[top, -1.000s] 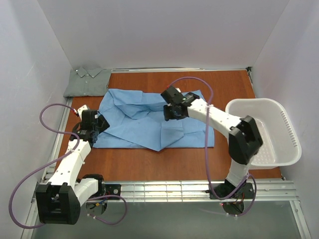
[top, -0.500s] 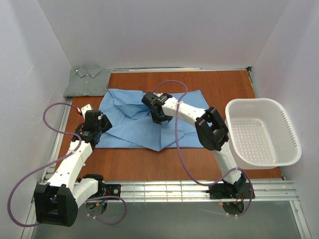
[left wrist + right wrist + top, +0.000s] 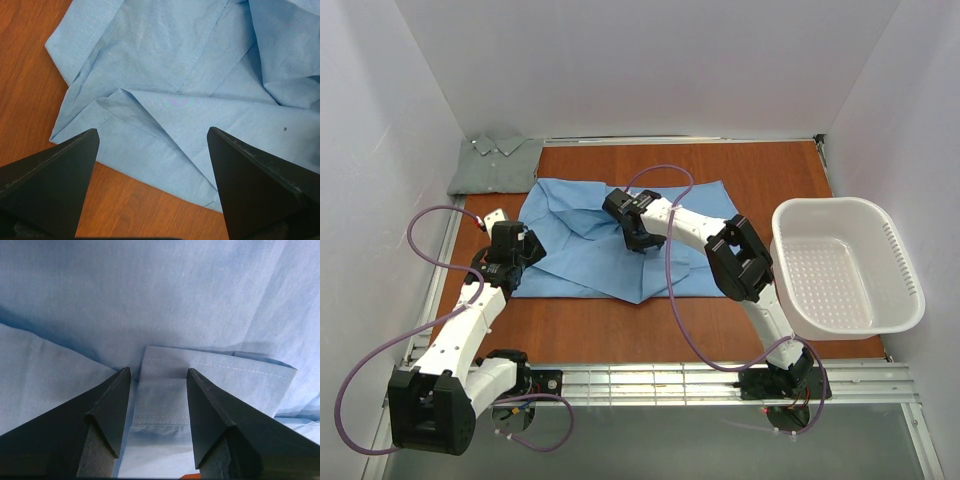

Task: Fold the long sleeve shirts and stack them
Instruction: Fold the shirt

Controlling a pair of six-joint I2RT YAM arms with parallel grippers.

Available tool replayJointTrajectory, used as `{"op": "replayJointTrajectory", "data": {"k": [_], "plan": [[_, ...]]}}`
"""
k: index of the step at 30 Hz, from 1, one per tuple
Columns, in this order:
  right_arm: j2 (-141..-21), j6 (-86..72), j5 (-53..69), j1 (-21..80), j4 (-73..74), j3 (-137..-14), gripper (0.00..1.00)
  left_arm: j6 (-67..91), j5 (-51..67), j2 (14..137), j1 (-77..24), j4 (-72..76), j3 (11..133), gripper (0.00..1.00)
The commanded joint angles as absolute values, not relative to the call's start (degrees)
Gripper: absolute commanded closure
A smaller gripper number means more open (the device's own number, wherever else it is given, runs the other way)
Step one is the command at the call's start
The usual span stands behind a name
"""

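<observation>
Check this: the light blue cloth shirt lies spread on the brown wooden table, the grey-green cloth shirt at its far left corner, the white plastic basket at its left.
Wrong side: the white plastic basket stands at its right, as the top external view shows. The light blue cloth shirt, brown wooden table and grey-green cloth shirt are as stated.

we see a reddish-brown wooden table (image 3: 770, 175). on it a light blue shirt (image 3: 580, 255) lies spread and rumpled near the middle, a grey-green shirt (image 3: 495, 165) sits folded at the far left corner, and a white laundry basket (image 3: 910, 290) overhangs the right edge.
</observation>
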State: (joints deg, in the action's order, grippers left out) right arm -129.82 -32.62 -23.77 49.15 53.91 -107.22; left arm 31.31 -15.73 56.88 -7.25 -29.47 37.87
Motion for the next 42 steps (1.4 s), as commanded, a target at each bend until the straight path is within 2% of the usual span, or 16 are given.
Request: {"op": "replayJointTrajectory", "data": {"k": [1,7,10,11,14,17,28,42], "plan": [[-130.78,-34.71,-23.73,49.57,54.76,-108.72,0.56,30.85,-16.88,55.55,-7.47,-28.65,37.53,0.17],[-131.22,-36.38,-24.34,48.87,54.32,-105.82,0.59,30.76,-17.14,55.46,-7.65,-28.56,37.35,0.17],[-130.34,-36.3,-25.31,48.78,54.05,-104.07,0.69,30.76,-17.23,55.37,-7.65,-28.56,37.35,0.17],[-129.99,-36.12,-25.66,48.78,53.97,-103.8,0.78,30.76,-17.23,55.46,-7.65,-28.56,37.44,0.17],[-128.76,-35.86,-26.45,48.78,53.96,-103.19,0.91,30.67,-17.14,55.63,-7.65,-28.56,37.44,0.17],[-127.44,-35.33,-26.63,48.78,54.05,-103.01,0.98,30.67,-17.14,55.72,-7.65,-28.48,37.35,0.17],[-121.47,-33.22,-26.54,48.87,54.05,-105.11,0.99,30.67,-17.05,56.07,-7.65,-28.48,37.27,0.17],[-120.76,-28.31,-19.26,49.04,52.39,-120.75,0.99,30.67,-17.23,56.51,-7.65,-28.56,37.27,0.17]]}}
